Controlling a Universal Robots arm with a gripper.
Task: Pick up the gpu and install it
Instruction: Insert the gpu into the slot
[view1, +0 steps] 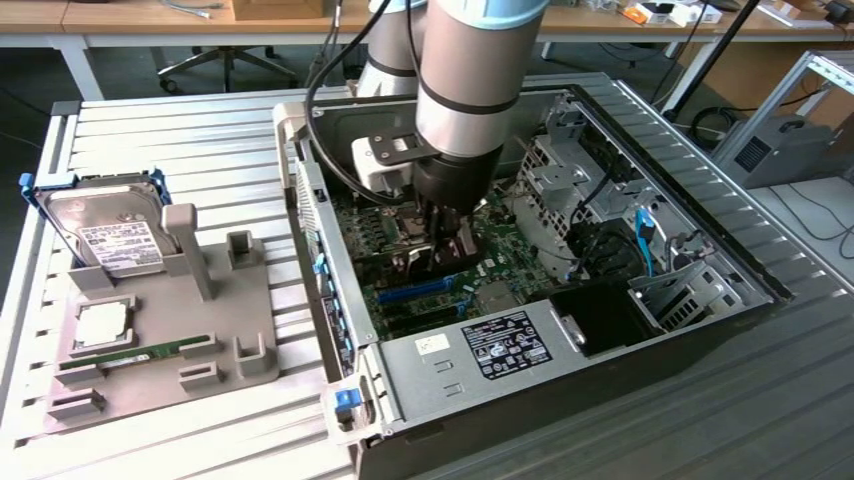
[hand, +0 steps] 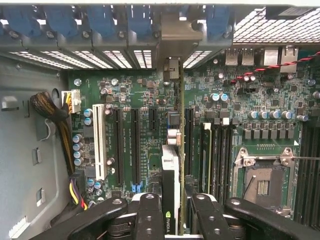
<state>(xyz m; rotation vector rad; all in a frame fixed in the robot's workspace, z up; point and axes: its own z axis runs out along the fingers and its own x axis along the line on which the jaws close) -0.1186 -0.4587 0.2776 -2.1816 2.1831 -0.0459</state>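
Observation:
My gripper (view1: 437, 240) reaches down into the open computer case (view1: 747, 290), over the green motherboard (view1: 501, 245). It is shut on the gpu (hand: 173, 165), which the wrist view shows edge-on and upright between the two black fingers (hand: 149, 216). The card's silver end bracket (hand: 176, 32) stands against the case's rear slot openings. Its lower edge runs along the motherboard between the black expansion slots (hand: 134, 145). Whether it sits in a slot cannot be told. In the exterior view the gpu (view1: 454, 248) is a dark slab under the wrist.
A grey parts holder (view1: 167, 335) lies at the exterior view's left, with a hard drive in a blue frame (view1: 107, 235), a RAM stick (view1: 134, 353) and a CPU (view1: 104, 325). Inside the case are the power supply (view1: 501, 345), the drive cage (view1: 694, 290), the CPU socket (hand: 262, 182) and a cable bundle (hand: 60, 125).

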